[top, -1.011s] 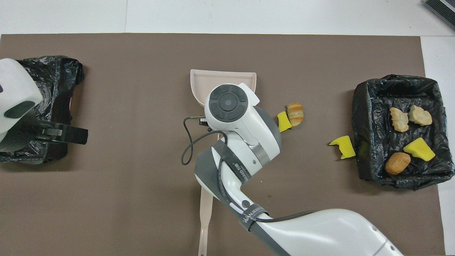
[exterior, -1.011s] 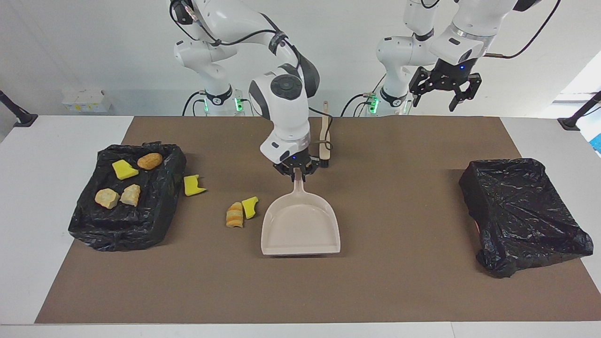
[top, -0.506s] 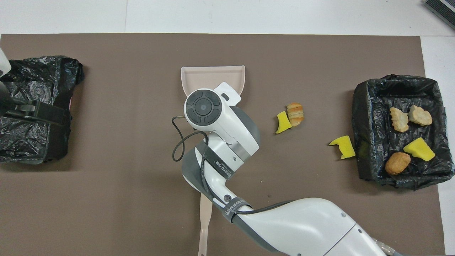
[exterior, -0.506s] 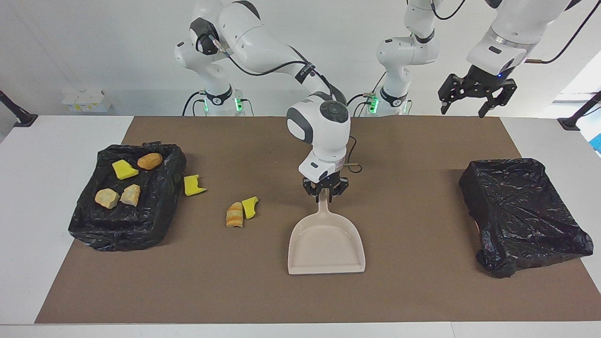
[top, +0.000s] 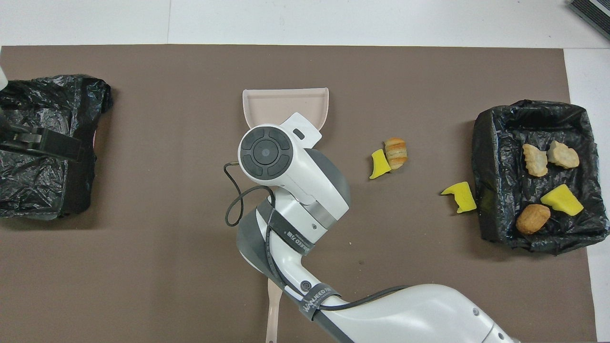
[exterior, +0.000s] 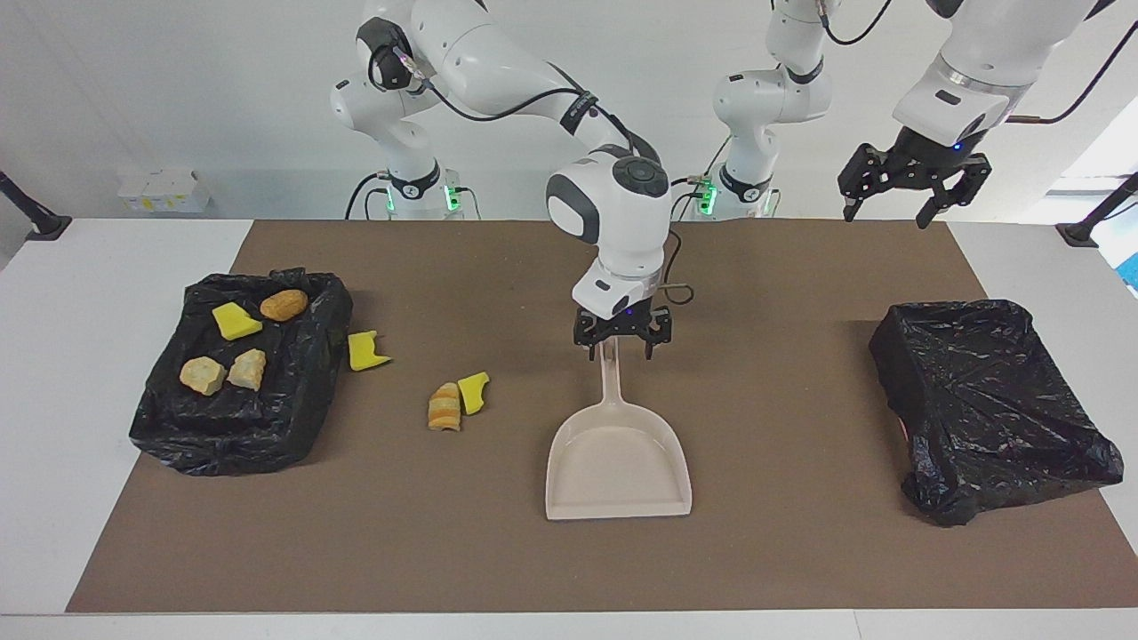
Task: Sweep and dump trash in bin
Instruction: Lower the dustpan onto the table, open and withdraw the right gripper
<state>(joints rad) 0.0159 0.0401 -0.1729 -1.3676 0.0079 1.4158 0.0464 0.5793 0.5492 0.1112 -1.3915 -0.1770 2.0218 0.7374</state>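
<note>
Trash: seven scraps in all.
- Four lie in the black-lined bin [exterior: 302,427] at the right arm's end of the tabletop [exterior: 80,498]: a yellow sponge piece [exterior: 236,320], a brown pastry [exterior: 284,304] and two pale bread chunks [exterior: 203,374] [exterior: 247,369].
- Three are loose on the brown mat [exterior: 782,551]. In the facing view, a notched sponge scrap [exterior: 366,351] lies just beside the bin wall, at the bin's 3 o'clock. A croissant [exterior: 444,407] and a curved sponge bit [exterior: 473,392] touch each other farther toward the middle.

Dustpan [exterior: 618,467]: flat on the mat at about 3 o'clock of the croissant pair, near but apart. Its mouth points away from the robots and its handle toward them. I judge it poorly aimed for the scraps, which sit beside it, not in front of its mouth.

Right gripper [exterior: 621,354]: low over the handle's end, fingers apart and straddling it, not clamped. I read this as a re-grip or a release.

Brush [top: 273,312]: only its handle shows, in the overhead view, at the arm's 6 o'clock, lying nearer the robots than the dustpan.

Left gripper [exterior: 902,206]: waits raised, fingers spread and carrying nothing, over the second black-bagged bin [exterior: 987,409] at the left arm's end. I judge it free to fetch the brush.

Sweeping of the three loose scraps is not yet done.
</note>
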